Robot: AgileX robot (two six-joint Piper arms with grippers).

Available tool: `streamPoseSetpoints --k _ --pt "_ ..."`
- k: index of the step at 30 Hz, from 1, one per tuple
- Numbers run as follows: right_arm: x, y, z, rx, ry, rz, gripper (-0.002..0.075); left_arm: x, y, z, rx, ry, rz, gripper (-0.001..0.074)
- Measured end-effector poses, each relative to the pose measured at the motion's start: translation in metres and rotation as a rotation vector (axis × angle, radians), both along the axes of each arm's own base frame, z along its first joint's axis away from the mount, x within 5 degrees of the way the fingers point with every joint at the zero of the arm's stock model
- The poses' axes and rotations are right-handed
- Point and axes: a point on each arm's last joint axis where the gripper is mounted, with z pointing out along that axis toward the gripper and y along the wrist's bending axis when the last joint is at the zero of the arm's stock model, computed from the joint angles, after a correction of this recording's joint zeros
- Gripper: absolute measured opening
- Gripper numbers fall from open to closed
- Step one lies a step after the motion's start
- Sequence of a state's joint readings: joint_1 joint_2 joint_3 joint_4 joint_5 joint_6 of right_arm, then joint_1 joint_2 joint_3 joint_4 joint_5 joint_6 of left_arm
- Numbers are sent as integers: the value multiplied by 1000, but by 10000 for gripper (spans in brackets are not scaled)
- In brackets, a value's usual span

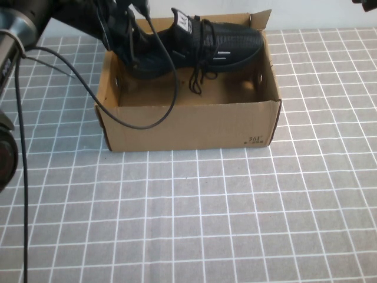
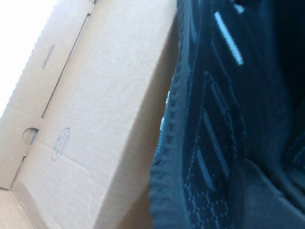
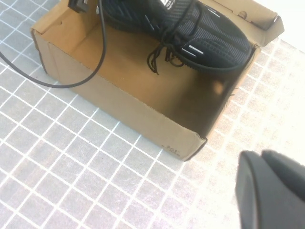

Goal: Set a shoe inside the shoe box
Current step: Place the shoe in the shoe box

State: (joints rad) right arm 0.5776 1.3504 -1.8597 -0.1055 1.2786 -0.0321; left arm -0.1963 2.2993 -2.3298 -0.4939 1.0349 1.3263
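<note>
The black knit shoe [image 1: 221,44] hangs tilted over the open brown shoe box [image 1: 194,127], heel to the left, toe near the box's far right corner, laces dangling inside. My left gripper [image 1: 129,47] is shut on the shoe's heel end above the box's left part. In the left wrist view the shoe [image 2: 209,119] fills the frame beside a cardboard wall of the box [image 2: 105,119]. The right wrist view shows the shoe [image 3: 200,28] and the box [image 3: 128,102] from the front right. There my right gripper [image 3: 274,188] hangs shut over the cloth, apart from both.
A black cable [image 1: 141,122] from the left arm loops down over the box's front left wall. A grey cloth with a white grid [image 1: 206,218] covers the table all round the box. A raised flap [image 1: 261,19] stands at the box's far right corner.
</note>
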Motion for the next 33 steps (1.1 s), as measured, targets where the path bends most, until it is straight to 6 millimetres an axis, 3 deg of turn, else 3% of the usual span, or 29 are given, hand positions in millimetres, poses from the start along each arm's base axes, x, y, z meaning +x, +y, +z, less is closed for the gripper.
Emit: streamPoseSetpoints --k 12,27,33 --pt "1 1 -2 -2 7 -2 -16 8 1 -18 -4 19 -6 50" --pt "17 11 -15 -30 51 -2 -16 -8 2 31 -13 34 -36 50" --pt "17 11 -15 -32 49 -4 -16 -10 8 39 -13 36 -37 50"
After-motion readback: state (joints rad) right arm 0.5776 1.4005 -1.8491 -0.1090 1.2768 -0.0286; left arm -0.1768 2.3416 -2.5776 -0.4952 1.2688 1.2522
